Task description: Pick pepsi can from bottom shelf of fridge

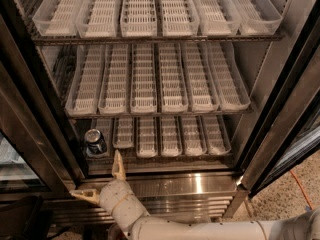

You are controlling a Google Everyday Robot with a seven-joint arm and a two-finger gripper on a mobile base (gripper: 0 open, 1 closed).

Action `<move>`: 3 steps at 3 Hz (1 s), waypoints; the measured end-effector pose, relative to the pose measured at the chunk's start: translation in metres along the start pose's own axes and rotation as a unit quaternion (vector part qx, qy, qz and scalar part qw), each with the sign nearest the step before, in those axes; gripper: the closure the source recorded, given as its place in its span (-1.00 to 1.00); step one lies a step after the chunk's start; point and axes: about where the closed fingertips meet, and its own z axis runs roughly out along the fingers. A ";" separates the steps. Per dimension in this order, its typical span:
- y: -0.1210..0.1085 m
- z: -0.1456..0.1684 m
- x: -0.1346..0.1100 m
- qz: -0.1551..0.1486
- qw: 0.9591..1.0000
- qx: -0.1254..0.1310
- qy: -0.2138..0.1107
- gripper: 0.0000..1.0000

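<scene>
1. Because the pepsi can stands at the far left end of the bottom shelf, close to its front edge and in the first of the short clear lane trays, the gripper sits low and to the left. It is in front of the steel sill of the fridge.
2. Its fingers are spread wide and grasp nothing. One points up toward the shelf edge just right of the can, and the other points out to the left, below the sill. That wide spread looks meant to let the can's body pass between them.
3. The white arm comes in from the lower right along the fridge base. This seems to keep it under the shelf line and away from the door frame on the right.
4. The can is upright and apart from the gripper, a little above and behind it.
5. It is small and dark, with a bright silver rim and top and a pale mark on its side. It seems to stand in the leftmost clear tray rather than on the dark rack itself.
</scene>
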 end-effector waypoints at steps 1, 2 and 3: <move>0.000 0.000 0.000 0.001 1.000 0.000 0.000 -1.00; -0.002 0.004 0.000 0.000 1.000 0.025 -0.003 -1.00; -0.006 0.019 -0.001 -0.006 0.998 0.057 -0.020 -1.00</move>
